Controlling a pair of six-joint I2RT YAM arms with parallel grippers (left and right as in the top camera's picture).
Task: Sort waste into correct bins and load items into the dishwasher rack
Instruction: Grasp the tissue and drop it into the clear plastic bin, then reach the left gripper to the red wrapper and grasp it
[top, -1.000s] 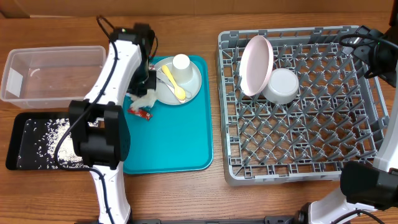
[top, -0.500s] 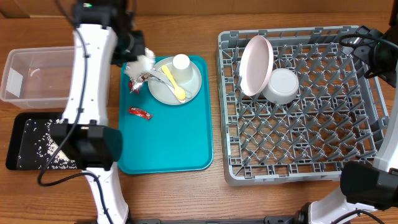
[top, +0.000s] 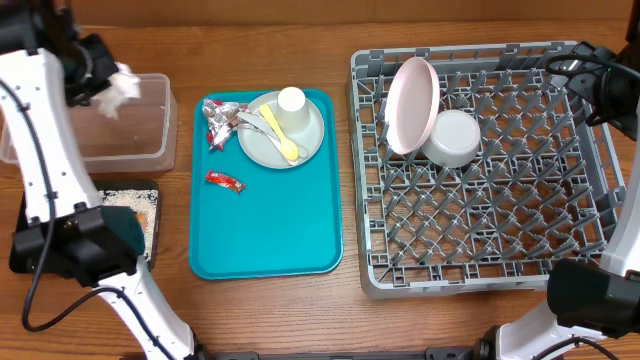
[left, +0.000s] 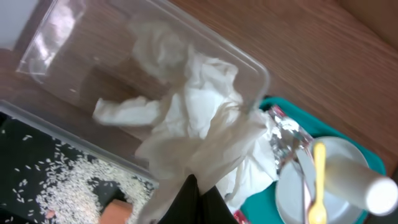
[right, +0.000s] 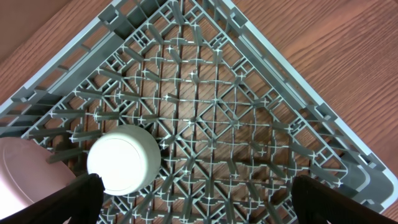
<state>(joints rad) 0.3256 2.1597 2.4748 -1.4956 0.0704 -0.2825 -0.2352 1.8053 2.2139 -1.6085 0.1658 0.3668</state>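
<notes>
A: Napkin position?
B: The crumpled white napkin (top: 118, 88) hung over the clear tub (top: 150, 150), at the end nearest the teal tray (top: 270, 235). Could not tell whether it touched the tub wall.
A: Room around it?
B: A narrow strip of bare wood separated tub and teal tray. The black tray (top: 150, 245) lay just beside the tub, with rice (left: 68, 186) and an orange cube (left: 118, 211) on it.
A: Grippers?
B: Left gripper (left: 199, 190) was pressed together, pinching the napkin. Right gripper (right: 196, 183) was spread wide, holding nothing, above the rack (top: 480, 250), with the upturned white bowl (right: 124, 158) below.
A: Surface?
B: Wooden table (top: 270, 310). The foil wrapper (top: 220, 122) and red packet (top: 225, 180) lay on the teal tray beside the grey-green plate (top: 312, 135), which carried the cup (top: 291, 100) and yellow spoon (top: 280, 135).
</notes>
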